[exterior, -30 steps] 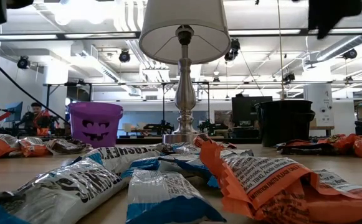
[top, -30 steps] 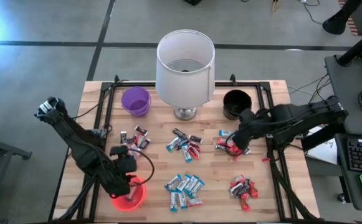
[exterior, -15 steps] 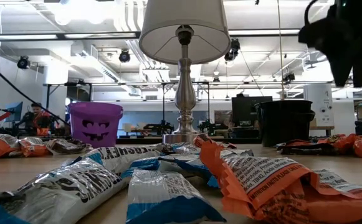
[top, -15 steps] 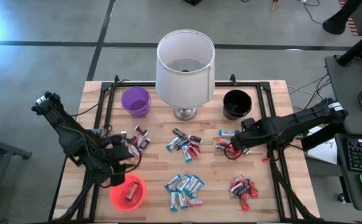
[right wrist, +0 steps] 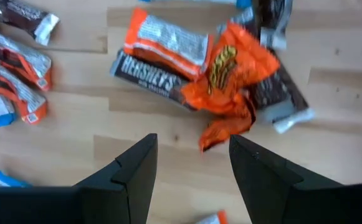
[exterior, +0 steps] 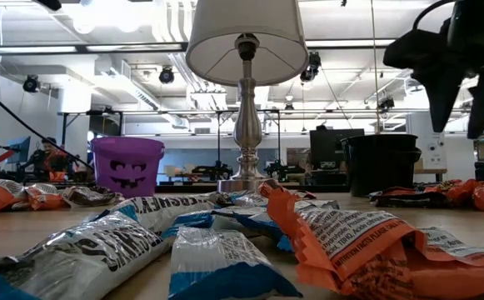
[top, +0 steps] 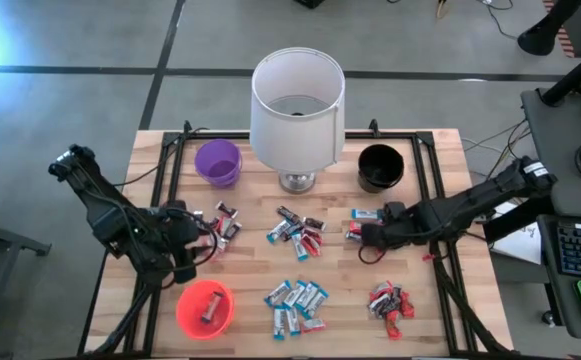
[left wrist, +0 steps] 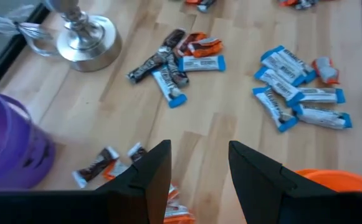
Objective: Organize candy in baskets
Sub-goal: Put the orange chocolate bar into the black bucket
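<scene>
Three baskets (top: pixel 218 162), five candy (top: pixel 297 297) clusters

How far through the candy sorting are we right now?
Barely started. One bar lies in the orange basket; the purple basket looks empty, and I can't see into the black one. The right hand hovers open over the candy pile below the black basket; the left hand is open and empty. Five piles remain on the table.
</scene>
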